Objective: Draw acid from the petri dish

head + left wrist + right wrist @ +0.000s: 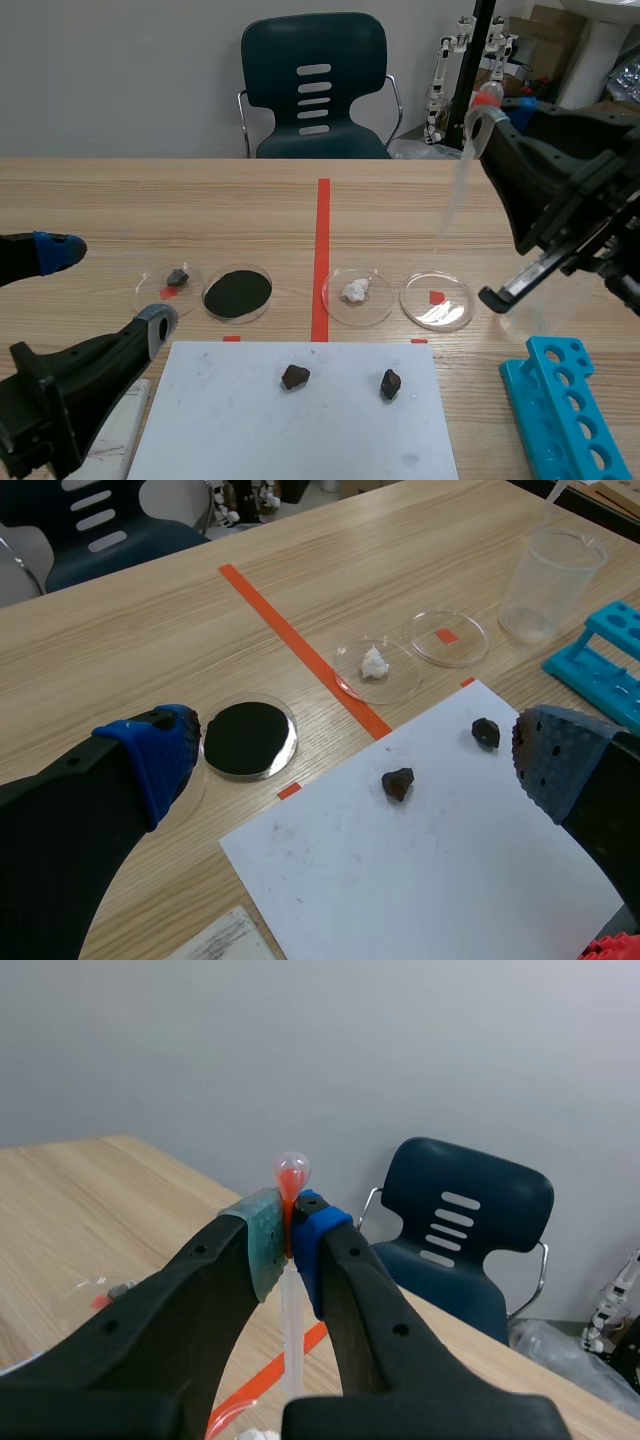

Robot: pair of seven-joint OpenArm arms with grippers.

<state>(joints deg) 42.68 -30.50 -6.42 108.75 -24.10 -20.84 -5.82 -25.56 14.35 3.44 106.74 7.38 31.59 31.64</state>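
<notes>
The pipette [455, 195] is held by the right gripper [290, 1232], whose pads are pressed on the stem just under the red bulb [291, 1172]. The long axis of the pipette is nearly upright and only a little tilted, with the bulb up and the tip down. The tip is seen above the far rim of the clear petri dish [437, 300], apart from it and not yet dipped. This dish is judged to be the one with the acid, although no liquid can be made out for certain. The coming move is therefore judged to be mostly a descent, with a small shift toward the robot. The right arm is clearly the nearer one. The left gripper [103, 290] is seen wide open with nothing in it, low at the other end of the row.

Four petri dishes are counted in one row: the dish with a small stone [168, 285], the black-filled dish [238, 292], the dish with a white lump [358, 296] and the clear one. Two dark stones [295, 377] [390, 383] are laid on one white sheet [230, 430]. One beaker [550, 580] and one blue rack [565, 410] are also counted.
</notes>
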